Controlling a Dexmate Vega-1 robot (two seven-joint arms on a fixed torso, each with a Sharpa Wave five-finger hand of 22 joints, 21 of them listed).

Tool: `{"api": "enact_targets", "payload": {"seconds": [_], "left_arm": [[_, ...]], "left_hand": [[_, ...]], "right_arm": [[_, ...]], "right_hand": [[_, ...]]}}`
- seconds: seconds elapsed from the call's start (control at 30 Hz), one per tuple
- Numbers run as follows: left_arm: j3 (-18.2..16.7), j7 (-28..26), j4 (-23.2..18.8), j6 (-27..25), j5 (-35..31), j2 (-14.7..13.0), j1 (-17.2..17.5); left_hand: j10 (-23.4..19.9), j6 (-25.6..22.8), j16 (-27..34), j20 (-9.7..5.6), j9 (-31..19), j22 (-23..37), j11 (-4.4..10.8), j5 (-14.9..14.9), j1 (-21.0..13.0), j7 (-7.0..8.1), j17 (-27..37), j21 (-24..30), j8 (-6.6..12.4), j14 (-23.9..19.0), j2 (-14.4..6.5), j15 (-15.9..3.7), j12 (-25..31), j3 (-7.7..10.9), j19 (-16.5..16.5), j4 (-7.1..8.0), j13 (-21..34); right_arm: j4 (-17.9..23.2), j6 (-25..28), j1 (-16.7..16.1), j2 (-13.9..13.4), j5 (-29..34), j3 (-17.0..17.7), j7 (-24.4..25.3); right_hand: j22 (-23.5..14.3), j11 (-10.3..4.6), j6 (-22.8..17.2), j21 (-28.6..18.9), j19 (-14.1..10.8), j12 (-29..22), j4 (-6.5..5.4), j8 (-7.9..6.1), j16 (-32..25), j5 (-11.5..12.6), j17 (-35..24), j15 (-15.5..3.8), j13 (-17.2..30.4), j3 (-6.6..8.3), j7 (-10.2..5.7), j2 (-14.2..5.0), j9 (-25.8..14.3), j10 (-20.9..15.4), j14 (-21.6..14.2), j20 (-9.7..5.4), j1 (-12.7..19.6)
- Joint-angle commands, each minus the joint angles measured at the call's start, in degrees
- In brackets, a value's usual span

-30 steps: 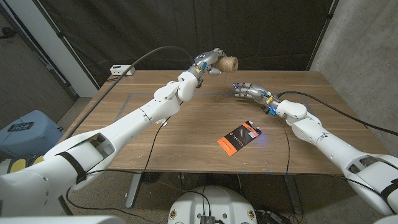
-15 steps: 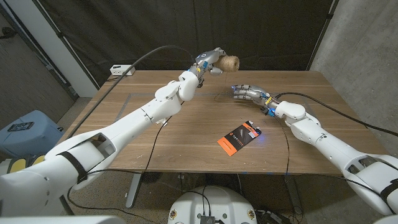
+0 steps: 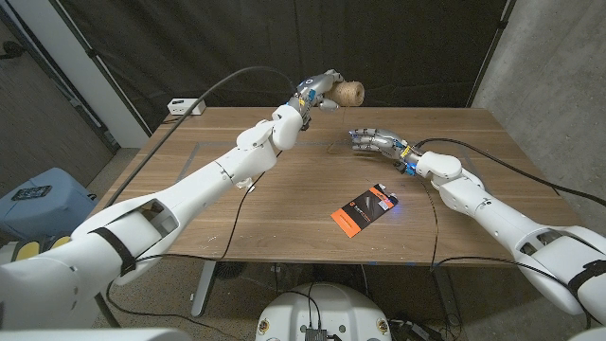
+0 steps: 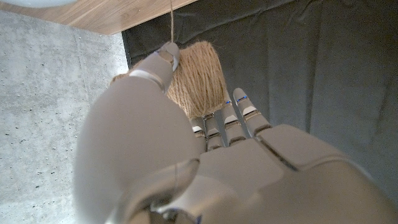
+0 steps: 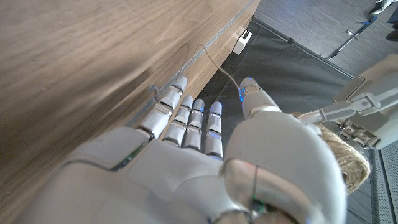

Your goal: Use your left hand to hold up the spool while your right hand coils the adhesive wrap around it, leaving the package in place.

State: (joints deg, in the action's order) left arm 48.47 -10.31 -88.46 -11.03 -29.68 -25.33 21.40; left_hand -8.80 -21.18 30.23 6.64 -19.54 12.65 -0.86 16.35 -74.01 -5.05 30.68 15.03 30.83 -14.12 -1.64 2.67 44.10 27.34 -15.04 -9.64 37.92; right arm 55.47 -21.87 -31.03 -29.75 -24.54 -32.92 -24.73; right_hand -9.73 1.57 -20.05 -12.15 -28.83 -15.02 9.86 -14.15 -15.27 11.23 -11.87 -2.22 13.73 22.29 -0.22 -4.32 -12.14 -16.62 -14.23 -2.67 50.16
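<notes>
My left hand [image 3: 320, 92] grips a spool of tan twine [image 3: 349, 94] and holds it in the air above the table's far edge. Its fingers wrap the spool [image 4: 196, 81], and a thin strand [image 4: 171, 18] runs off it toward the table. My right hand [image 3: 374, 140] hovers low over the table, right of the spool and nearer to me, fingers reaching left. The strand [image 5: 217, 62] curves to its thumb tip. The orange and black package [image 3: 365, 207] lies flat on the table, nearer than the right hand.
A white power strip [image 3: 185, 106] sits at the table's far left corner. A black cable [image 3: 473, 148] trails across the right side of the table. A black curtain hangs behind the table, and a concrete wall stands at the right.
My right hand has slid a little to the left. The left hand still holds the spool up in nearly the same place. The package has not moved.
</notes>
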Motion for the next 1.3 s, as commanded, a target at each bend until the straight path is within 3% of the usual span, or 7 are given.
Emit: {"api": "enact_targets", "payload": {"seconds": [0.03, 1.3], "left_arm": [[0.1, 0.0, 1.0, 0.1, 1.4, 0.7, -1.0], [-0.1, 1.1, -2.3, -4.2, 4.5, 1.5, -0.4]], "left_hand": [[-0.7, -0.8, 0.5, -0.1, -5.1, 0.3, -0.02, 0.3, 1.3, -0.05, 0.2, -0.1, 3.08, -0.2, -1.5, 0.25, 0.3, 0.71, 0.5, 0.7, 3.4], [-0.6, -0.7, 0.4, 0.13, -5.0, 0.3, -0.48, 0.7, 2.0, -0.46, 0.3, -0.2, 2.98, -0.1, -1.7, 0.63, 0.1, 0.75, 0.8, 0.66, 3.6]], "right_arm": [[-2.0, -1.0, 1.0, 0.9, 0.3, -0.6, -1.6], [-11.0, -6.0, 6.6, 5.5, 2.6, -2.1, -2.6]], "right_hand": [[-0.3, 0.16, -0.2, 0.0, -0.1, -0.1, 0.05, 0.12, 0.2, -0.1, -0.3, -2.73, 0.2, -0.14, 0.05, 0.0, -0.1, -0.1, 0.0, -2.87, 0.8], [-0.3, -0.73, -0.6, 0.1, -0.4, 0.2, -0.17, 0.3, 0.1, -0.2, -0.5, -3.25, 0.6, -0.55, -0.51, -0.66, -0.2, -0.4, -0.3, -3.22, 2.3]]}}
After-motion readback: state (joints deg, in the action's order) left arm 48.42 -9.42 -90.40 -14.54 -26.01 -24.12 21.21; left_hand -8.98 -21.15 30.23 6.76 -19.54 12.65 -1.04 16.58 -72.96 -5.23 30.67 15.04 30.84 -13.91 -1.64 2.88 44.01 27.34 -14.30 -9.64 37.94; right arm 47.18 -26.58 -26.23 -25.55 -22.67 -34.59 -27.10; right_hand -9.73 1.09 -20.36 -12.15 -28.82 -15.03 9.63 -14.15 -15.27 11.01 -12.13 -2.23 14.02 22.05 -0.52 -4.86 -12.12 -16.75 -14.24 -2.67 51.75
